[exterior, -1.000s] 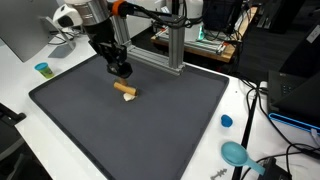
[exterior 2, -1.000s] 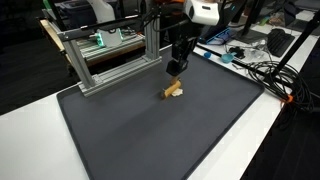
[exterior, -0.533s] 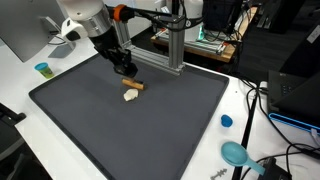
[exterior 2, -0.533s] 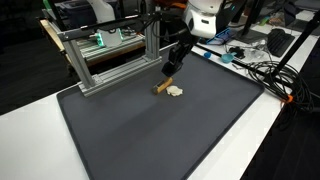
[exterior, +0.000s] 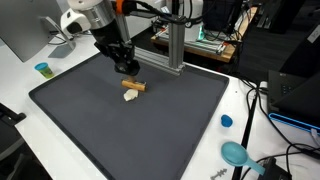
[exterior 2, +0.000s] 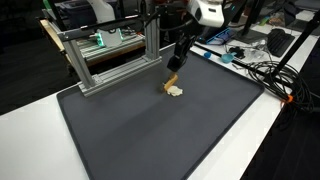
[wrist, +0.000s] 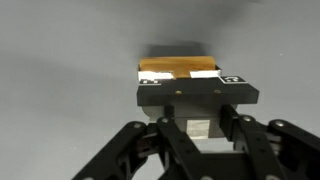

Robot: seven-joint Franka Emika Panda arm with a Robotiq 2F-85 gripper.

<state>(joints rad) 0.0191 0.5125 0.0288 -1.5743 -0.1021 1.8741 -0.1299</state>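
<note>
Gripper [exterior: 127, 72] of the single arm, poised low over the far half of the dark mat [exterior: 150, 135], fingers pointing down. In the wrist view a black crossbar with white labels masks the fingertips, but the jaws stand apart, closed on a handle. The small brown wooden roller hangs below the fingertips, on the handle they hold, in both exterior views. It appears in the wrist view [wrist: 178, 68] just beyond the crossbar, touching it or nearly so. It is held by its handle, not resting free on the mat. A pale, irregular piece [exterior: 130, 96] lies on the mat just beside the roller, on the near side, apart from the gripper. Farther out stand an aluminium frame [exterior: 175, 45] along the mat's rear edge, a teal cup [exterior: 42, 69] on the white table [exterior: 15, 100] beside the mat, and a blue cap [exterior: 226, 121] past the opposite edge. Handling, as judged: the roller looks light, rigid and dry, neither fragile nor slick, though small enough to skid or pivot on the mat if pressed at one end. The sound grasp would be on its handle, leaving the roller free, fingers descending squarely so that both pads meet it together.
</note>
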